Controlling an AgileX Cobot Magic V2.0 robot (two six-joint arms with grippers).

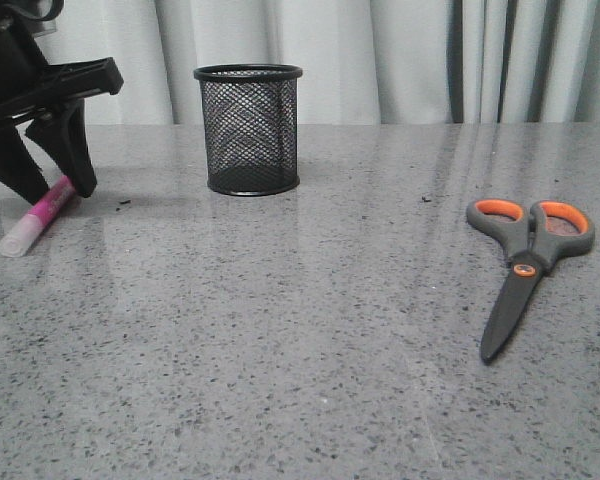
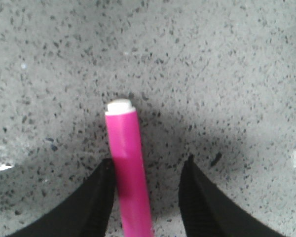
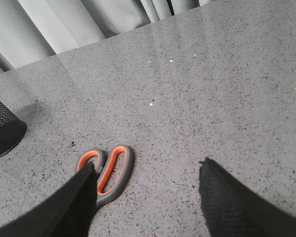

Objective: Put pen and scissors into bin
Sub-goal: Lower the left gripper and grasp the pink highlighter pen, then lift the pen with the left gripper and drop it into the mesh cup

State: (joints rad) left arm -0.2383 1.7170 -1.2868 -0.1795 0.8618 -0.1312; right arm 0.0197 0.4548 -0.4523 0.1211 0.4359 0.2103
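The magenta pen (image 1: 42, 214) lies on the table at the far left, its whitish cap toward the front. My left gripper (image 1: 58, 188) is down over it, open, with the pen (image 2: 128, 168) lying between the fingers, against one finger and apart from the other. The black mesh bin (image 1: 248, 128) stands upright at the back, left of centre. The scissors (image 1: 526, 263) lie flat at the right, loops away from me. My right gripper (image 3: 147, 170) is open above the table; the scissors' orange loops (image 3: 113, 165) show partly behind one finger. The right gripper is out of the front view.
The grey speckled table (image 1: 300, 330) runs to pale curtains (image 1: 400, 55) at the back. A corner of the bin (image 3: 2, 131) shows in the right wrist view. A small dark speck (image 1: 426, 198) lies on the table left of the scissors.
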